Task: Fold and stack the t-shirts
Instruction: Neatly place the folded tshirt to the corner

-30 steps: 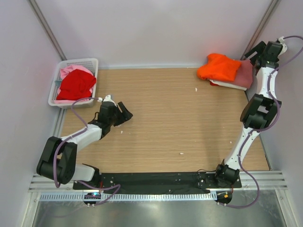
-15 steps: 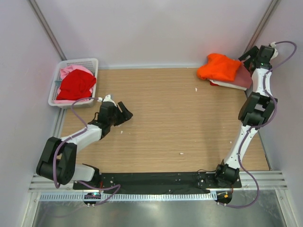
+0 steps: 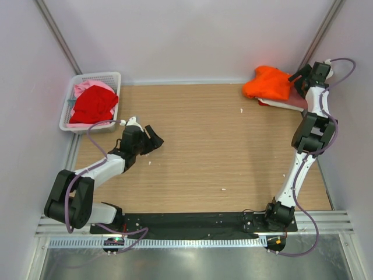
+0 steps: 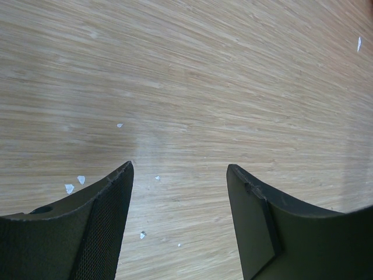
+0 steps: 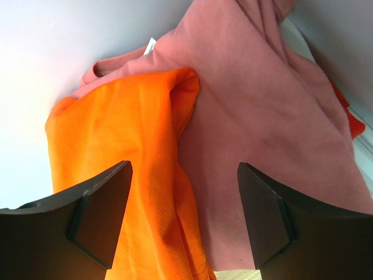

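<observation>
1. The left gripper (image 4: 178, 175) hangs low over the table (image 3: 221, 146). Its dark fingers are spread with nothing between them, and one pad has a fine mesh texture. The tabletop is pale wood grain with small white flecks (image 4: 69, 188).
2. At the far-left corner, a white mesh basket (image 3: 96, 76) holds a crumpled red shirt (image 3: 93, 105). It lies over a pale pink shirt (image 3: 87, 87) that is mostly buried.
3. At the far-right corner, the right gripper (image 5: 183, 169) is spread wide above the stack and pinches nothing.
4. The orange shirt (image 3: 269, 83), a soft fine knit, lies bunched on the smoother salmon shirt (image 5: 262, 105). Its long axis runs along the far wall.
5. A small white label (image 5: 151, 45) shows by the salmon collar, toward the wall.
6. From above, the right gripper hides the right part of the salmon shirt, and the layers under it are hard to make out.
</observation>
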`<state>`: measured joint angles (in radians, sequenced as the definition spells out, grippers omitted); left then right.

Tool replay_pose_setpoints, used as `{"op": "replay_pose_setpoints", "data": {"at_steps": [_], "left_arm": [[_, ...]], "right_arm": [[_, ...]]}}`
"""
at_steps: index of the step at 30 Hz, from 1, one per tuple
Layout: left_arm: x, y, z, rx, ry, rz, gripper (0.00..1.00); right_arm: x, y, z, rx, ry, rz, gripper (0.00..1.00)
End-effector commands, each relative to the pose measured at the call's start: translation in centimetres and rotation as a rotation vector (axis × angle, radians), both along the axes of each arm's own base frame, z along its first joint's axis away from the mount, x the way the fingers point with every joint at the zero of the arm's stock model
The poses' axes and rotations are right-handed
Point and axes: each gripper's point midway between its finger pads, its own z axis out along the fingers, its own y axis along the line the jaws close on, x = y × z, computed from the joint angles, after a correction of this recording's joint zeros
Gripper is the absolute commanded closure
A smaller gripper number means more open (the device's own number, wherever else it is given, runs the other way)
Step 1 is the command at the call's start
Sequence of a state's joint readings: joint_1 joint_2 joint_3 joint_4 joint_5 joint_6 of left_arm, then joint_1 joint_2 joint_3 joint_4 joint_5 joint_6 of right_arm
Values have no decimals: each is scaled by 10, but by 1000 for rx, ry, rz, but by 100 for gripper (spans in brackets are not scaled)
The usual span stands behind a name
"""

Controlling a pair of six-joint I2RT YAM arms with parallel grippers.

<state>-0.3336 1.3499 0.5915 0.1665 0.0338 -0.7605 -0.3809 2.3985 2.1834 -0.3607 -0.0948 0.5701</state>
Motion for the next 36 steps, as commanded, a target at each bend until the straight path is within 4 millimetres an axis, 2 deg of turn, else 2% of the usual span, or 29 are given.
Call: {"op": "replay_pose_setpoints", "data": {"at_steps": [1,7,13,16,17,19,20,22,23,24,30,33,36], "left_arm": [[7,0,17,-14,-68,18,34],[7,0,17,-14,-70,19,34],[7,0,17,-15,-71,18,34],[7,0,18,-15,-72,19,34],[7,0,17,-13,-72,18,34],[7,0,17,-14,-69,18,34],[7,1,17,-13,-72,18,34],[7,0,17,-15,-72,18,34],[7,1,18,-15,-74,19,34],[7,1,18,-15,-74,19,34],[6,1,18,-17,-77,21,34],[6,1,19,-16,-78,22,34],[6,1,19,-18,-81,22,34]], "right_arm": [[12,9,21,14,-71,26,24],[17,30,24,38,-82,71,31],[20,45,19,53,-76,106,47],[20,44,16,55,-70,104,58],[20,43,15,51,-69,103,68],[21,39,15,39,-64,90,80],[21,37,15,33,-63,85,92],[25,30,27,11,-78,73,99],[27,27,21,7,-66,69,99],[29,22,36,-26,-80,67,99],[23,-7,66,-146,-85,20,98],[16,-21,78,-170,-93,1,99],[10,-33,80,-176,-90,-15,99]]}}
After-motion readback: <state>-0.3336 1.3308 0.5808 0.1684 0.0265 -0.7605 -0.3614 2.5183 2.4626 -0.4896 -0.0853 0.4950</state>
